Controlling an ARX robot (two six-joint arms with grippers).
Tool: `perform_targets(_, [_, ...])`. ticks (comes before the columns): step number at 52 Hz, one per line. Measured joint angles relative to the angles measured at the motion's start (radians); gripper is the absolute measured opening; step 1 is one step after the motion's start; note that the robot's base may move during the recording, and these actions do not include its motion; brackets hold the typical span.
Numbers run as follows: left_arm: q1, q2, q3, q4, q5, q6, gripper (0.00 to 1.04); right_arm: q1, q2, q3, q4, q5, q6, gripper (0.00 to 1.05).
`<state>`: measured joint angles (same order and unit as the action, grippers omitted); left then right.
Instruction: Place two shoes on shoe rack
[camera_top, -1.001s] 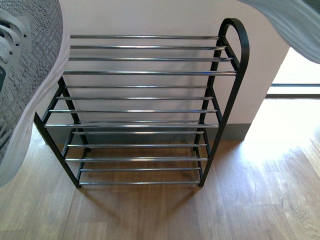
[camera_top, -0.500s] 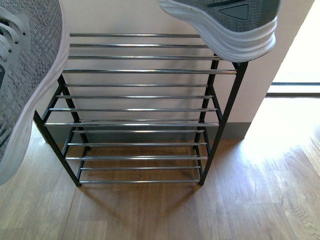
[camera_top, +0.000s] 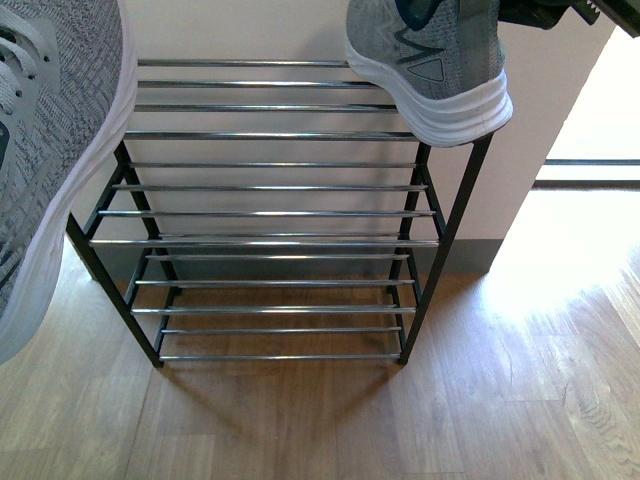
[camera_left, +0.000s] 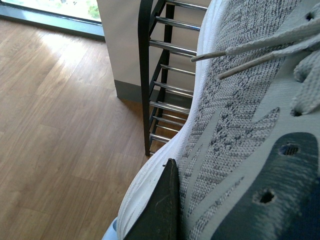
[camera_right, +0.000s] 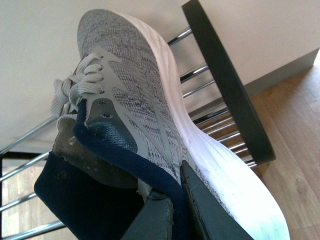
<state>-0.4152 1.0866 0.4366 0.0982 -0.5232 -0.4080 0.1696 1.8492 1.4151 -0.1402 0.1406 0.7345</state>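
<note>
Wood floor (camera_top: 300, 420) below — right claw (camera_right: 172, 184) clamps shoe (camera_right: 145, 100) collar.

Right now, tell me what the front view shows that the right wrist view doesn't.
Front only: the left shoe at the left edge, and the whole rack down to its bottom shelf. Right wrist only: the right gripper pinching the right shoe at its heel collar, and that shoe's laces. Both: the right shoe over the rack's top right end, the wall, wood floor.

A home interior: wood-plank floor (camera_top: 300, 430), cream wall (camera_top: 250, 30) with grey skirting (camera_top: 470, 258), chrome-barred shoe rack (camera_top: 280, 135), sunlit doorway (camera_top: 592, 115).
</note>
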Motion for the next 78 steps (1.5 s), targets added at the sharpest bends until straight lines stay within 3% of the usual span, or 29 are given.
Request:
perform_targets(25, [0.000,0.000,0.000,0.000,0.000,0.000,0.01,-0.041,0.175,0.160,-0.034,0.019,0.066,0.01])
perform_targets(34, [0.000,0.000,0.000,0.000,0.000,0.000,0.01,-0.046,0.153,0.140,0.042,0.006,0.034,0.36])
perform_targets(41, [0.000,0.000,0.000,0.000,0.000,0.000,0.01,-0.051,0.099,0.091,0.085,-0.032,-0.001,0.54])
perform_targets(58, [0.000,0.000,0.000,0.000,0.000,0.000,0.01,-0.076,-0.090,-0.078,0.175,-0.243,-0.121,0.97])
perform_targets(69, [0.000,0.000,0.000,0.000,0.000,0.000,0.01,-0.137,-0.259,-0.257,0.275,-0.447,-0.222,0.96])
perform_targets(78, [0.000,0.000,0.000,0.000,0.000,0.000,0.01,-0.240,-0.448,-0.436,0.356,-0.666,-0.339,0.96])
